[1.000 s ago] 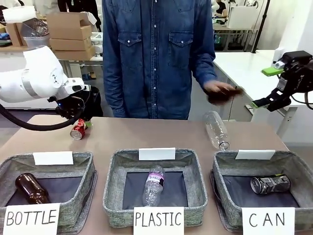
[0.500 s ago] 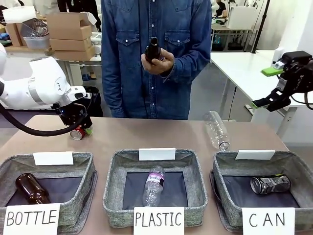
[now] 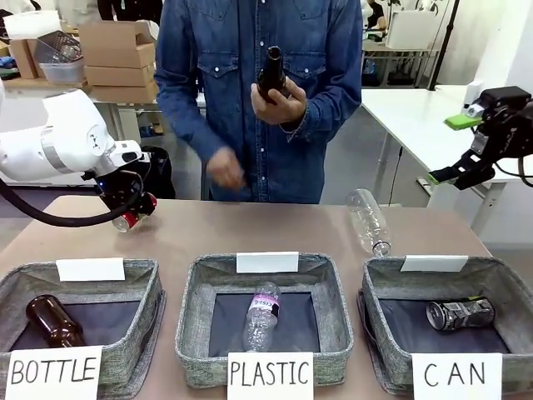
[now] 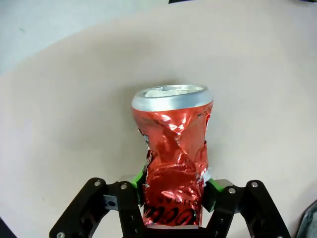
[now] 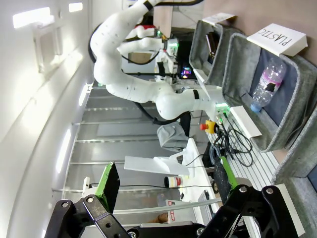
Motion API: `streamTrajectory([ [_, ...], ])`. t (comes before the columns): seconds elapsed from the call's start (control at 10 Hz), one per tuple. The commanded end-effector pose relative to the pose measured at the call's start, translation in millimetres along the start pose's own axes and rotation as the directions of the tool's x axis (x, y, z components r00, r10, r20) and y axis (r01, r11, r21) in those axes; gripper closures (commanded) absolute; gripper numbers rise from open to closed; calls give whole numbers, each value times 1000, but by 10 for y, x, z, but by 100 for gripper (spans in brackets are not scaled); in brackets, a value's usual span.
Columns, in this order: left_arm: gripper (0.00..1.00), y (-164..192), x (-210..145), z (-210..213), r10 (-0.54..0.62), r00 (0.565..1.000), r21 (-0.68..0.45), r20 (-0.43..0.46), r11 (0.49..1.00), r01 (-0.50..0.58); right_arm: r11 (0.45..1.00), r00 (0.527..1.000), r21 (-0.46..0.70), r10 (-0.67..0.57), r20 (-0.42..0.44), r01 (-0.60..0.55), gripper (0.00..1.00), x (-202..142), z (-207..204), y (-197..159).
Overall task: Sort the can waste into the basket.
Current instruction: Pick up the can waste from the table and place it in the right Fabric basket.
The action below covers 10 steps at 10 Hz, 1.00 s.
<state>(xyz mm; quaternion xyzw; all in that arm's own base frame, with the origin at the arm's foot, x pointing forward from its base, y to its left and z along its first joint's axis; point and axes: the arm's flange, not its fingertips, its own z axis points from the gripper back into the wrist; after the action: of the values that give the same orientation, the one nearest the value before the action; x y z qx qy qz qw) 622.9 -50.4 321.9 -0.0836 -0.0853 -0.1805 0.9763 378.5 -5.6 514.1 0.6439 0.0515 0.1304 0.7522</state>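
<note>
Left wrist view, left gripper [image 4: 174, 187] clamping dented red can [image 4: 173, 148], front view, right gripper [image 3: 445, 150] agape and empty

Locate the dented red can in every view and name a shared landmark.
Front view: red can at left, held by the left gripper.
Left wrist view: centre, between the green pads.
Right wrist view: too small to tell.
Shared landmark: the left gripper.

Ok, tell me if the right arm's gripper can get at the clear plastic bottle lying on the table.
Probably yes: the right gripper hangs open and empty, and nothing stands between it and the clear plastic bottle.
</note>
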Motion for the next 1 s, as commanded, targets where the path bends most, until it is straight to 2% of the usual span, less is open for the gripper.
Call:
streamTrajectory([
  [0.0, 100, -10, -117, 197, 17, 1000, -7, 11, 1000, -17, 1000, 1000, -4, 22, -9, -22, 0, -3, 34, 15],
  [0.2, 100, 84, -336, 654, 13, 997, -16, 72, 1000, -12, 1000, 1000, -4, 22, -9, -22, 0, -3, 34, 15],
  [0.4, 100, 251, -737, 1323, 16, 978, -35, 209, 999, -9, 1000, 1000, -4, 22, -9, -22, 0, -3, 34, 15],
  [0.6, 100, 347, -1166, 1855, 33, 965, -143, 260, 990, 5, 1000, 1000, -4, 22, -9, -22, 0, -3, 34, 15],
  [0.7, 100, 291, -1411, 2105, -17, 958, -262, 286, 960, 95, 1000, 1000, -4, 22, -9, -22, 0, -3, 34, 15],
  [0.8, 100, 5, -1918, 2455, -189, 916, -447, 354, 827, 343, 1000, 1000, -4, 22, -9, -22, 0, -3, 34, 15],
  [0.9, 100, -30, -1972, 2487, -223, 906, -454, 359, 807, 378, 1000, 1000, -4, 22, -9, -22, 0, -3, 34, 15],
])
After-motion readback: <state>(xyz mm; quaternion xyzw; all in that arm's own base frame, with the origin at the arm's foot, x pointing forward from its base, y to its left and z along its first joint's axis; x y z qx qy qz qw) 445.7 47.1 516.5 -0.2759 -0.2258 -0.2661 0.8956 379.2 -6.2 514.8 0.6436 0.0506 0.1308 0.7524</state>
